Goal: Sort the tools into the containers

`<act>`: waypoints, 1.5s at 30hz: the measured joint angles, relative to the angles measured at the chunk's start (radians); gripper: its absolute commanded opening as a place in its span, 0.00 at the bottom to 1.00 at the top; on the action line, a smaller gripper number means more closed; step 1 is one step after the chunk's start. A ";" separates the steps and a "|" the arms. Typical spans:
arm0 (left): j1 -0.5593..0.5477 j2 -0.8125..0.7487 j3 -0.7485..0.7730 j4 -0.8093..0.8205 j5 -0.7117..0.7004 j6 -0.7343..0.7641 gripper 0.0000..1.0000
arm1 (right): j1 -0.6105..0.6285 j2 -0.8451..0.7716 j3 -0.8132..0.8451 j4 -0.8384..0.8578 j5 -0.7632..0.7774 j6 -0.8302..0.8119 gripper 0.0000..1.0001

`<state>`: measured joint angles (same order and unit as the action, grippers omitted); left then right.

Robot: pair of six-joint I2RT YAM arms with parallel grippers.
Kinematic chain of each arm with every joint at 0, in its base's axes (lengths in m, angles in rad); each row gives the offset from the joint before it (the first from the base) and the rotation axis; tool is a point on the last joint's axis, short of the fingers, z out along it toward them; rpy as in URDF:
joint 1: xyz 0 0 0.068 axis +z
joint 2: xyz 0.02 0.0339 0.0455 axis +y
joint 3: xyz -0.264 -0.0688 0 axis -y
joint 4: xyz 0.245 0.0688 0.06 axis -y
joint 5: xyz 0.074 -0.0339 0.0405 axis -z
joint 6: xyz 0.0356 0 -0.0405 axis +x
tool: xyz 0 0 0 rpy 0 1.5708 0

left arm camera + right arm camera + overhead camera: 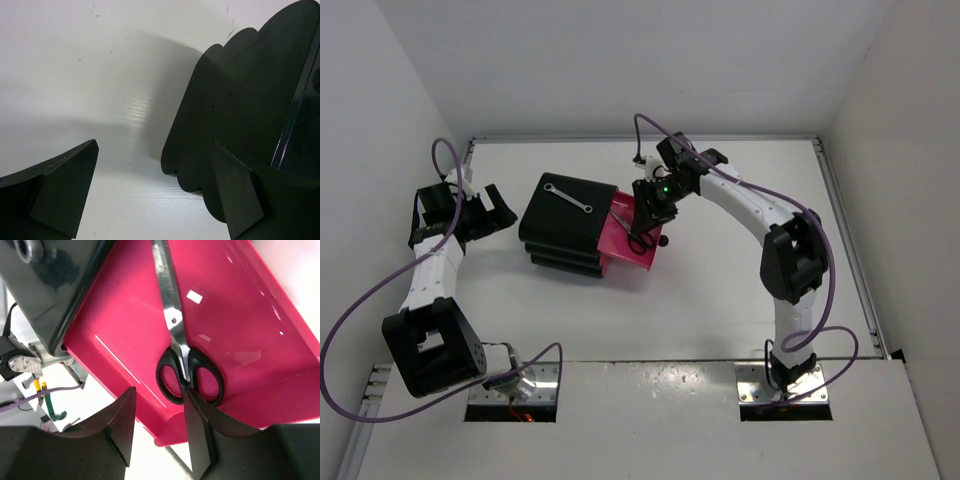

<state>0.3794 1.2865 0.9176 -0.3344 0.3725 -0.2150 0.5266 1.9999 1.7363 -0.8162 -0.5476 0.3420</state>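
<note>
White table (720,300), black drawer box (560,225) with a pink drawer (240,310) sticking out. Scissors (172,325) lie flat inside it, right gripper (159,395) just over the handles, jaws parted, gripping nothing.

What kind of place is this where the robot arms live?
Most likely a robot testing lab, not a home or a shop. Two robot arms, the left arm and the right arm, are bolted at the edge of a bare white table, and plain white walls box it in.
</note>
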 measured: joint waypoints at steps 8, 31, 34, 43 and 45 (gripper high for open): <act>0.000 0.000 0.000 0.002 0.001 0.000 1.00 | 0.007 -0.007 0.069 0.003 -0.063 -0.061 0.34; 0.000 0.002 0.292 -0.093 0.209 0.121 1.00 | -0.251 -0.484 -0.645 0.273 -0.130 -0.542 0.60; 0.000 0.020 0.330 -0.104 0.283 0.133 1.00 | -0.260 -0.458 -0.645 0.314 -0.134 -0.573 0.60; -0.008 0.233 0.325 -0.250 0.421 0.192 1.00 | -0.261 -0.334 -0.630 0.343 -0.189 -0.716 0.60; -0.014 0.254 0.321 -0.280 0.425 0.209 0.98 | -0.261 -0.318 -0.624 0.342 -0.204 -0.743 0.60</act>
<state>0.3649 1.5410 1.2388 -0.6144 0.7971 -0.0059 0.2657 1.6817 1.1126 -0.4744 -0.7513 -0.4015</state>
